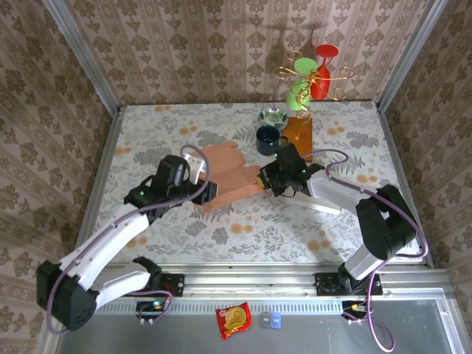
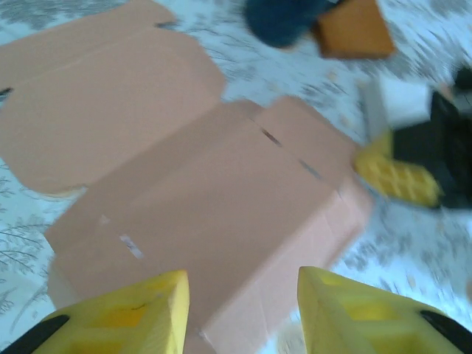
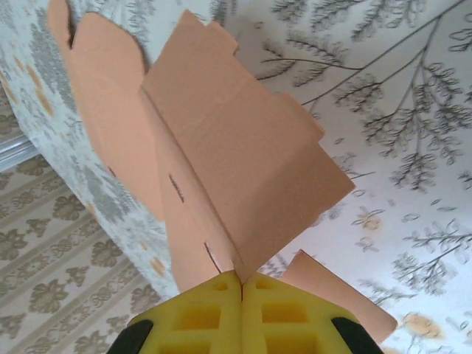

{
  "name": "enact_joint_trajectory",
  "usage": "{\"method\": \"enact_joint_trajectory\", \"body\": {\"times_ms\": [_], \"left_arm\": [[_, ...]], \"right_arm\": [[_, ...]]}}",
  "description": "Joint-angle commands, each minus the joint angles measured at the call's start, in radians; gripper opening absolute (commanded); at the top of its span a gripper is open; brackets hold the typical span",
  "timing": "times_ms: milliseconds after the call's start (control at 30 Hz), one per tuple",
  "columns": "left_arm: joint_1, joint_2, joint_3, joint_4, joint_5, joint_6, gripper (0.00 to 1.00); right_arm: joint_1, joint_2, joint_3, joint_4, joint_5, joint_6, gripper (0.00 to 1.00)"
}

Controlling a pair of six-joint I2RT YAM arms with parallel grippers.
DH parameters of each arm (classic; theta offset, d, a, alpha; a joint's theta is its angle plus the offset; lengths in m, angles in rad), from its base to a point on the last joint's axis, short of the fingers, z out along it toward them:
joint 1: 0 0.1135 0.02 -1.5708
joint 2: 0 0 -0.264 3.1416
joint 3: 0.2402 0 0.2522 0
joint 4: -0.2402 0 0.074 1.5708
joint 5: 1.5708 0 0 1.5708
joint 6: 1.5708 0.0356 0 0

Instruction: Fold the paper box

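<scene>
Pinching a crease of the paper box (image 3: 236, 147), the right gripper (image 3: 241, 286) has its two yellow pads (image 3: 199, 317) pressed tightly together, with a folded cardboard edge running down into the seam between them. Seen from above, this right gripper (image 1: 265, 179) meets the box at its right end.

The left gripper (image 2: 243, 310) stands partly open. Its yellow fingers (image 2: 125, 313) are apart, and the near edge of the box shows in the gap between them. Whether either finger touches the cardboard cannot be told. From above, the left gripper (image 1: 203, 188) sits at the box's left front corner.

The paper box (image 1: 228, 173) is thin, matte, salmon-brown card, pre-creased, with short slits along the folds and rounded flaps. It lies mid-table between the two grippers and is only partly formed. One broad panel (image 2: 214, 199) lies flat. A rounded flap is spread on the cloth behind it, and the panel in the right gripper's hold rises at an angle.

The table (image 1: 280, 236) is covered with a pale cloth printed with grey leaves and orange blossoms. Behind the box stand a dark blue mug (image 1: 268, 139), a small patterned bowl (image 1: 273, 116) and an orange block (image 1: 297, 131).
</scene>
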Motion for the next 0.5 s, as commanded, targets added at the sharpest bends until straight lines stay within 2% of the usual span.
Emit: {"method": "enact_joint_trajectory", "body": {"times_ms": [0, 133, 167, 200, 367, 467], "left_arm": [[-0.106, -0.051, -0.024, -0.087, -0.101, 0.172, 0.47], [-0.210, 0.019, -0.004, -0.150, -0.251, 0.238, 0.51], [-0.233, 0.042, 0.005, -0.155, -0.301, 0.255, 0.69], [-0.259, 0.070, 0.015, -0.160, -0.365, 0.271, 0.99], [-0.287, 0.179, 0.058, -0.161, -0.578, 0.317, 1.00], [-0.269, 0.197, 0.077, -0.125, -0.627, 0.332, 1.00]], "right_arm": [[-0.021, -0.014, 0.076, -0.166, -0.057, 0.032, 0.00], [-0.043, 0.006, 0.167, -0.257, -0.104, 0.039, 0.00], [-0.048, 0.011, 0.184, -0.270, -0.115, 0.039, 0.00], [-0.052, 0.016, 0.205, -0.287, -0.126, 0.036, 0.00], [-0.068, 0.028, 0.250, -0.346, -0.166, 0.026, 0.00], [-0.075, 0.019, 0.255, -0.366, -0.172, 0.021, 0.00]]}}
